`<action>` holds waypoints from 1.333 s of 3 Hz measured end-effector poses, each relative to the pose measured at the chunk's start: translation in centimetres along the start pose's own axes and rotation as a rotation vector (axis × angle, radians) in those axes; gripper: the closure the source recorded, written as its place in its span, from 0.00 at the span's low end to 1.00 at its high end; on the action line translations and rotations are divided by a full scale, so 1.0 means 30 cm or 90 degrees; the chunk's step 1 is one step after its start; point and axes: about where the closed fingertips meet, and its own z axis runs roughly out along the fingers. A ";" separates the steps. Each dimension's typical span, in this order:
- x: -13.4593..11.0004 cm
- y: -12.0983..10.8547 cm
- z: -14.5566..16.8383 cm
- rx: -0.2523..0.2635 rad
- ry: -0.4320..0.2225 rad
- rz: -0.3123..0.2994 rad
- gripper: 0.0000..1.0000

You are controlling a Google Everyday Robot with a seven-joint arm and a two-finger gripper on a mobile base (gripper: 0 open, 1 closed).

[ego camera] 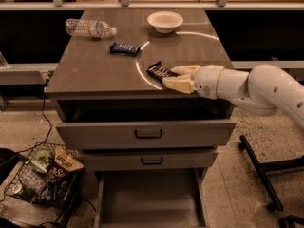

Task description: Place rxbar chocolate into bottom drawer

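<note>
The rxbar chocolate point(159, 70), a dark wrapper with pale lettering, lies flat on the cabinet top near its front right. My gripper point(169, 77) reaches in from the right at tabletop height, closed, with its pale fingertips point(176, 84) at the bar's right end, one on each side. The bar rests on the surface. The bottom drawer point(148, 196) is pulled out below the cabinet front and shows a bare grey floor.
A dark blue bar point(124, 48), a lying plastic water bottle point(90, 28) and a white bowl point(165, 21) are on the cabinet top point(90, 70). The top drawer point(147, 133) stands partly open above the bottom one. A wire basket of snacks point(42, 179) stands on the floor at left.
</note>
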 end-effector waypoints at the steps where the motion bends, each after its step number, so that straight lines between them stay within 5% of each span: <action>1: 0.000 0.001 0.000 0.000 0.000 0.000 1.00; 4: -0.001 0.001 0.000 0.000 0.000 0.000 1.00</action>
